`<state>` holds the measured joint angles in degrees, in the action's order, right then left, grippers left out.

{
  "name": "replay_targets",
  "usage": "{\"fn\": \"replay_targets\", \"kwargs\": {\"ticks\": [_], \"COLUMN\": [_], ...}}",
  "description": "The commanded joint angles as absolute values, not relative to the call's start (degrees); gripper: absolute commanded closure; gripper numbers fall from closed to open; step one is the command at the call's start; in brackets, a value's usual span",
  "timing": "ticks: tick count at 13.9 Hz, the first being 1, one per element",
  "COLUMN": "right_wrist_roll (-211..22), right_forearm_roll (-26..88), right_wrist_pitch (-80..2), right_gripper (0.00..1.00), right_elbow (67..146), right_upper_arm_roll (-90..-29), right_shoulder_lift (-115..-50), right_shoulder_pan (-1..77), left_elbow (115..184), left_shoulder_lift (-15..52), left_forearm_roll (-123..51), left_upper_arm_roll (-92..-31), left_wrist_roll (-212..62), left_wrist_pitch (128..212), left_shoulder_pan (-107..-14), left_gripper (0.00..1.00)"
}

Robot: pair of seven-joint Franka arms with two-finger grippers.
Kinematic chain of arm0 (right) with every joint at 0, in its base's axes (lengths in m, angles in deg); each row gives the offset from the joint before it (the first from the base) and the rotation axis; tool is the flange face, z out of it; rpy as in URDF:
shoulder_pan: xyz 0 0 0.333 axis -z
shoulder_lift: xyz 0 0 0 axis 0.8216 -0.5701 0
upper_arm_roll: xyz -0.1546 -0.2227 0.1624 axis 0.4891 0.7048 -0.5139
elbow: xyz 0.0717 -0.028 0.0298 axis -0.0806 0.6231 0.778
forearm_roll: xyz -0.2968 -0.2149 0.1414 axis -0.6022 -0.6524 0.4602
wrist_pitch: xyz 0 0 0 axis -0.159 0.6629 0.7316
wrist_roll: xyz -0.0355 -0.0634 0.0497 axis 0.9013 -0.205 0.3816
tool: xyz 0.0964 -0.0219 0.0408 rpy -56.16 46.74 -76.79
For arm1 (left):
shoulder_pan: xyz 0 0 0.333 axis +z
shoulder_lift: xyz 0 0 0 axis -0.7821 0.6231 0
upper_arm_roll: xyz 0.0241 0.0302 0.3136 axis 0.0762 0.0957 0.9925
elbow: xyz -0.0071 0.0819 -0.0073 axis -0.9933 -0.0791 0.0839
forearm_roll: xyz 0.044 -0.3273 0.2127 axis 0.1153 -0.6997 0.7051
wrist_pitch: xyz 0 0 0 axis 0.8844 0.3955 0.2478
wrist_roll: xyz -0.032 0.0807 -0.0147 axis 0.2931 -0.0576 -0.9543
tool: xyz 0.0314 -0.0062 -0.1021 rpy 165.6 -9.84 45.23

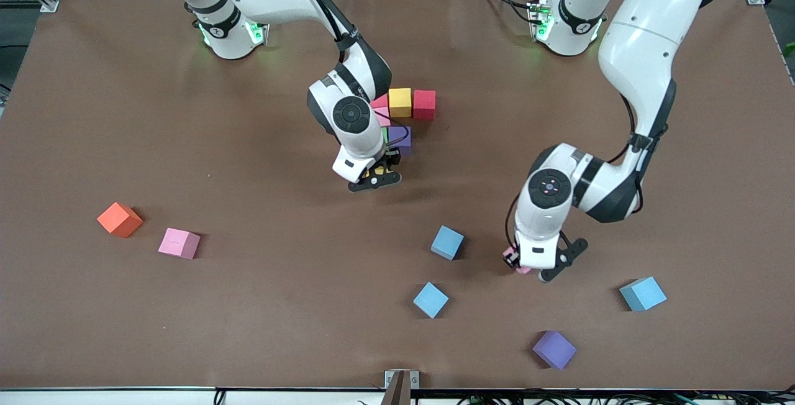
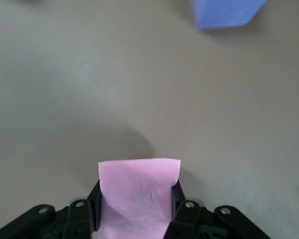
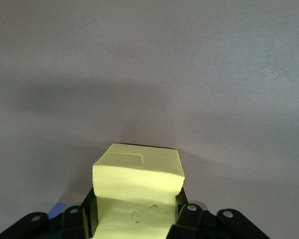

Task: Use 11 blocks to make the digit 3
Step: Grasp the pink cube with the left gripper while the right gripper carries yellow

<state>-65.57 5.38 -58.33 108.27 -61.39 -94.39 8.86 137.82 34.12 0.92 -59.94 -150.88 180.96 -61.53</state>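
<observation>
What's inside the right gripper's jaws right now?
The right gripper is shut on a yellow block, its sides squeezed in by the fingers. It is beside the started cluster. The block's underside and the table directly beneath it are hidden.

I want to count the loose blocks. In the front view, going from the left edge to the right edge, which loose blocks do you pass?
Orange block → pink block → lower blue block → upper blue block → purple block → last blue block.
</observation>
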Motion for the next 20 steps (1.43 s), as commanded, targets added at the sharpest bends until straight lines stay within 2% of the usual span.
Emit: {"fn": "replay_targets", "kwargs": {"ticks": [1, 3, 5, 11, 20], "right_wrist_roll": [-65.92, -66.01, -66.01, -65.92, -65.66], "right_forearm_roll": [6.25, 6.25, 6.25, 6.25, 6.25], "right_wrist_pitch": [-62.44, -62.63, -62.63, -61.92, -60.25], "right_gripper": [0.72, 0.72, 0.72, 0.71, 0.70], "right_elbow": [112.89, 112.90, 112.99, 112.99, 113.87], "right_upper_arm_roll": [-61.73, -61.91, -62.00, -62.26, -62.35], "right_shoulder_lift": [-92.83, -92.92, -92.92, -92.65, -91.77], "right_shoulder_pan": [8.92, 8.92, 8.92, 8.48, 8.48], "left_elbow": [139.21, 139.73, 140.79, 145.79, 150.37], "left_shoulder_lift": [31.38, 31.38, 31.47, 31.38, 29.71], "left_forearm_roll": [0.08, -0.09, -2.71, -3.34, -2.64], "left_upper_arm_roll": [-64.47, -68.61, -70.12, -74.69, -78.03], "left_wrist_roll": [-163.64, -174.19, -184.64, -210.42, -224.41], "left_wrist_pitch": [170.50, 164.60, 162.82, 162.12, 162.03], "left_shoulder_pan": [-62.09, -61.48, -61.91, -62.70, -64.29], "left_gripper": [0.99, 0.99, 0.99, 0.99, 0.99]}}
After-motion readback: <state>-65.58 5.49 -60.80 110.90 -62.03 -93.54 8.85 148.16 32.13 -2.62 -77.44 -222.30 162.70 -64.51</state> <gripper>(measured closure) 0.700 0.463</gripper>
